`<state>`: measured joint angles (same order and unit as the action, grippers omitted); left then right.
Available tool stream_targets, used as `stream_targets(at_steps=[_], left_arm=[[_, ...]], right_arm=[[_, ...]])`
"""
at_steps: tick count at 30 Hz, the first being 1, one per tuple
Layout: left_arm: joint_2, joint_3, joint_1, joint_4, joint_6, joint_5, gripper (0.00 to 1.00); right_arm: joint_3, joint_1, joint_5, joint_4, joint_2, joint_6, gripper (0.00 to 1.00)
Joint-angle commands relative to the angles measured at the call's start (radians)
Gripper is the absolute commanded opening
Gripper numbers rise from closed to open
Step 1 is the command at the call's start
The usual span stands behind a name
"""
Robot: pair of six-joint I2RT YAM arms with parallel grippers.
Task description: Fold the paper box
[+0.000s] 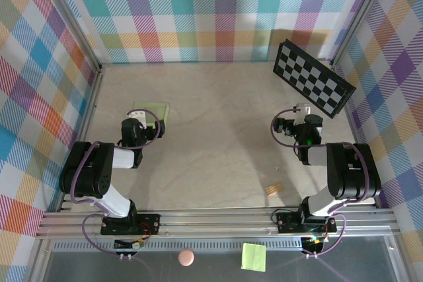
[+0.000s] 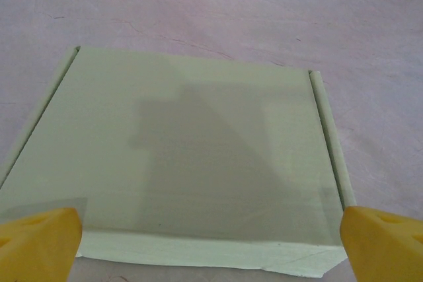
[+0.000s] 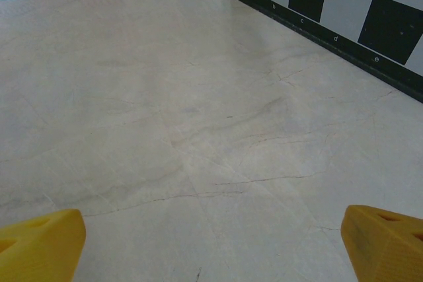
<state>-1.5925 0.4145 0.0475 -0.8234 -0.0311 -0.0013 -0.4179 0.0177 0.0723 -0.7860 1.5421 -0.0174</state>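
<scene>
Found left gripper [image 2: 211, 250] spread wide, gripping nothing, its yellow fingertips [image 2: 39, 242] flanking the near edge of the paper box [image 2: 178, 156]. Found right gripper [image 3: 211, 249] likewise spread wide and bare, over plain table [image 3: 165, 130]. Located box at left-rear of table in top view, folded shut, near edge tucked under the left gripper's tip. Read as slightly wider than deep, long axis left to right as far as can be told, edges near square with the walls; narrow folded strips down its left and right sides. Counted:
- one box
- one black-and-white checkerboard [image 1: 314, 76] at right-rear
- one small tan scrap [image 1: 273, 189] near the right arm's base
- one green sticky note [image 1: 254, 256] and one pink round thing [image 1: 186, 257] on the ledge below the rail [image 1: 218, 219]

Noted beige marbled tabletop — pastel plaid walls [image 1: 198, 11] on three sides.
</scene>
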Motion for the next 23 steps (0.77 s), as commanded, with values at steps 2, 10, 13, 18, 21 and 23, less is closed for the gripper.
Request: stream_targets(at_steps=[2,10,13,18,21,23], left_arm=[[0.005,-0.007,-0.001,-0.057,-0.012,0.002,1.00],[0.005,-0.007,-0.001,-0.057,-0.012,0.004,1.00],[0.005,-0.008,-0.001,-0.057,-0.015,0.003,1.00],[0.005,-0.007,-0.001,-0.057,-0.014,0.003,1.00],[0.006,-0.006,-0.001,-0.057,-0.014,0.003,1.00],[0.005,-0.006,-0.001,-0.056,-0.014,0.003,1.00]], right_arm=[[0.004,-0.007,0.003,-0.042,-0.004,0.007,0.99],[0.004,-0.007,0.003,-0.042,-0.004,0.007,0.99],[0.004,-0.007,0.003,-0.042,-0.004,0.006,0.99],[-0.002,-0.007,0.004,-0.036,0.001,0.005,0.99],[-0.002,-0.007,0.004,-0.034,0.001,0.005,0.99],[0.011,-0.007,-0.002,-0.053,-0.008,0.004,0.99]])
